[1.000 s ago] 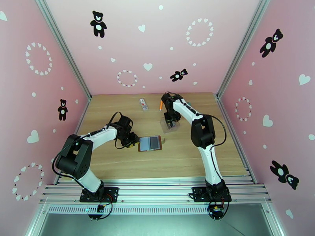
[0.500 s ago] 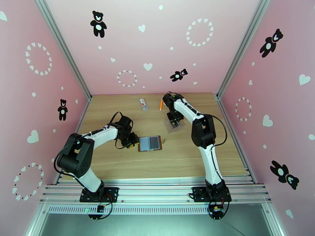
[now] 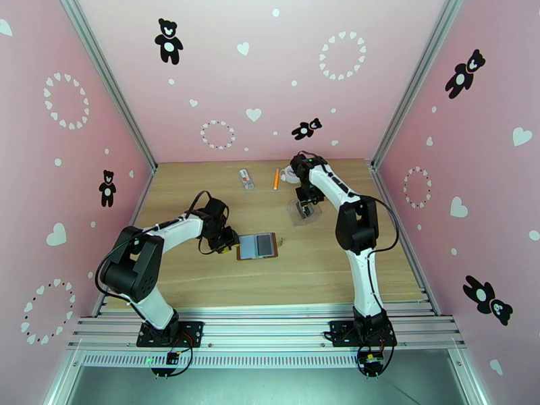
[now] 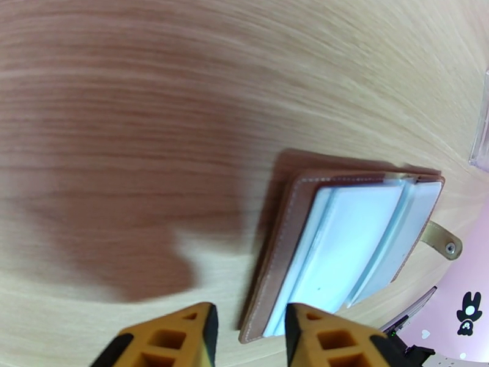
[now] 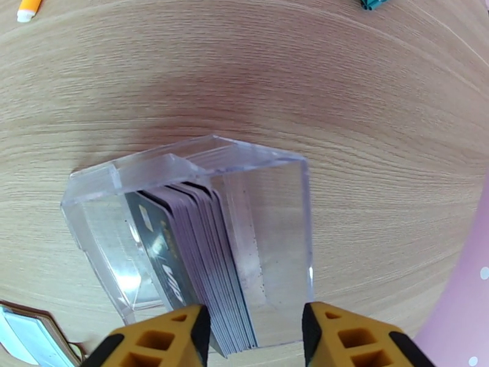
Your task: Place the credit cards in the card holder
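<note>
credit cards (image 5: 195, 252): thin, slippery; pinch the top edge.
right claw (image 5: 253, 313): open around them.
left claw (image 4: 250, 313): at card holder (image 4: 342, 252); can't tell if gripping.

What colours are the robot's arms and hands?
Both the left arm and right arm are white tubes with chunky black joints and thin black cables looping off them. The left hand and right hand have yellow-orange fingers with square holes.
</note>
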### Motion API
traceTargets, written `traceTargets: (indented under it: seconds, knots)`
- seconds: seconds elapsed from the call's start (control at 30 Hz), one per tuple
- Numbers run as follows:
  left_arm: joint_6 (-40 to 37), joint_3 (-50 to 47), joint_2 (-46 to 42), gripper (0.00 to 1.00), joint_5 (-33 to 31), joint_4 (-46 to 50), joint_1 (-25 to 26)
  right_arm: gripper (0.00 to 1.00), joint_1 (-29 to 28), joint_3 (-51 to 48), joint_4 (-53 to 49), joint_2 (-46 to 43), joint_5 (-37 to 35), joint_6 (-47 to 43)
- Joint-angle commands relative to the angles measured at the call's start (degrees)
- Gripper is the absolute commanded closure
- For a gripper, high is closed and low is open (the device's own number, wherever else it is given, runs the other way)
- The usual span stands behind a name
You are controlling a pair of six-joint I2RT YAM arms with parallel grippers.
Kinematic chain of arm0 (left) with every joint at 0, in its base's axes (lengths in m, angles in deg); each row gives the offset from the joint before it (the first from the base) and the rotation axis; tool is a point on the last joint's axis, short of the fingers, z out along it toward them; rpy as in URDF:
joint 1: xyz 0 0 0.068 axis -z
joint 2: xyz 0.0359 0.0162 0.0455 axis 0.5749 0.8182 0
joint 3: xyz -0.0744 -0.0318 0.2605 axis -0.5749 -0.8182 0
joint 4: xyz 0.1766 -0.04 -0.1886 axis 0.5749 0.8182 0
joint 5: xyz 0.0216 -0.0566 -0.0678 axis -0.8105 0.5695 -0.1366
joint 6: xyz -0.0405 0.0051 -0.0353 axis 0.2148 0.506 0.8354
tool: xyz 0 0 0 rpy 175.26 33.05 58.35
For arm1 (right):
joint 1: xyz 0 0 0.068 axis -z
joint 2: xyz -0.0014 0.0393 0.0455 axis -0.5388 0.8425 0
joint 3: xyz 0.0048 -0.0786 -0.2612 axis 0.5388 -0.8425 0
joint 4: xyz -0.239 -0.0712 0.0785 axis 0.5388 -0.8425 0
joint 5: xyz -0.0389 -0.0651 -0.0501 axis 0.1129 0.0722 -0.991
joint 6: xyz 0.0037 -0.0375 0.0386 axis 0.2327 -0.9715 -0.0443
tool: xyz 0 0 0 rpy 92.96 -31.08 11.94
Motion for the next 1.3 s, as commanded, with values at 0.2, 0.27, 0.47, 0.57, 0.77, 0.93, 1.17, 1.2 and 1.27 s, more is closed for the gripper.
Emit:
traceTargets:
  seconds: [0.2, 0.27, 0.47, 0.57, 0.77, 0.93, 1.17, 1.2, 1.27]
  knots:
    - [-0.86, 1.34, 1.05, 0.65, 0.57, 0.96, -0.21, 0.51, 0.78, -5.02, 3.91, -4.69, 10.13, -0.37]
    - [-0.95, 1.30, 1.04, 0.65, 0.54, 1.07, -0.21, 0.51, 0.73, -4.79, 3.15, -3.91, 9.17, -0.75]
    - [-1.16, 1.12, 0.75, 0.64, 0.56, 1.23, -0.21, 0.51, 0.87, -4.99, 1.89, -2.06, 6.83, -1.19]
    - [-1.21, 1.29, 0.70, 0.64, 0.48, 1.45, -0.21, 0.55, 0.81, -5.03, 1.60, -1.17, 7.70, -1.12]
    - [-1.35, 1.65, 0.82, 0.64, 0.48, 1.76, -0.25, 0.60, 0.78, -5.07, 2.21, -0.89, 10.23, -0.89]
    - [-1.30, 1.56, 0.62, 0.64, 0.44, 1.81, -0.21, 0.60, 0.78, -5.05, 1.97, -0.51, 10.21, -1.01]
    - [-0.87, 1.08, 0.21, 0.64, 0.43, 1.43, -0.23, 0.63, 0.54, -5.06, 1.33, -0.80, 10.49, -1.60]
    - [-0.71, 0.95, 0.15, 0.64, 0.48, 1.32, -0.21, 0.63, 0.51, -5.05, 1.31, -0.86, 10.23, -1.64]
    - [-0.52, 0.86, 0.07, 0.64, 0.61, 1.14, -0.21, 0.63, 0.52, -5.05, 1.32, -1.02, 9.08, -1.69]
